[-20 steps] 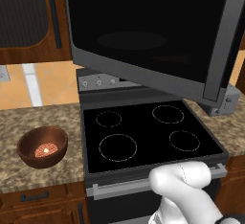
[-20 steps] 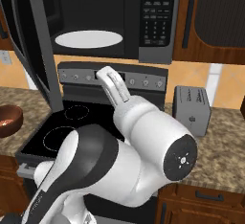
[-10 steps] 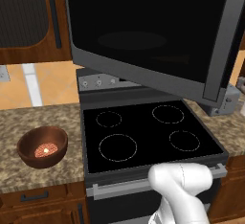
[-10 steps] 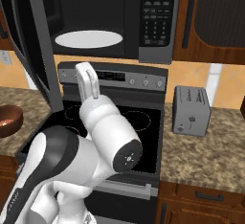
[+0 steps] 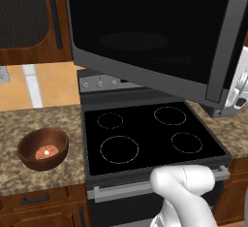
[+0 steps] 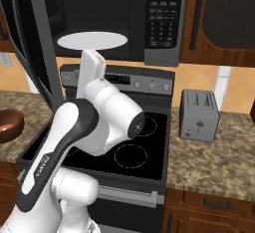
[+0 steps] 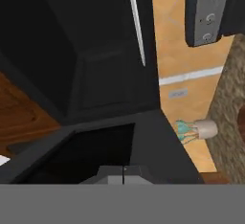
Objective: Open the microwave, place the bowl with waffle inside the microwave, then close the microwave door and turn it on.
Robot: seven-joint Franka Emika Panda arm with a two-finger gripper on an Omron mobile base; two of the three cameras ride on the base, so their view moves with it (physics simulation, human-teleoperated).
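One microwave door (image 5: 160, 32) is seen swung wide open over the stove (image 5: 145, 136), its long axis horizontal; the bowl (image 5: 42, 148) with the waffle (image 5: 46, 152) is set upright on the counter (image 5: 29, 124) to the left. From the right, the microwave (image 6: 114, 18) is shown open, its turntable plate (image 6: 92, 40) bare. At the hand, the gripper (image 7: 124, 175) is recorded with jaws pressed together, nothing held.

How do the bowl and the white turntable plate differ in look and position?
The bowl is deep, dark reddish-brown, and holds the waffle; the turntable plate is flat, white and bare. The bowl stands on the counter left of the stove; the plate lies inside the open microwave. Both are round.
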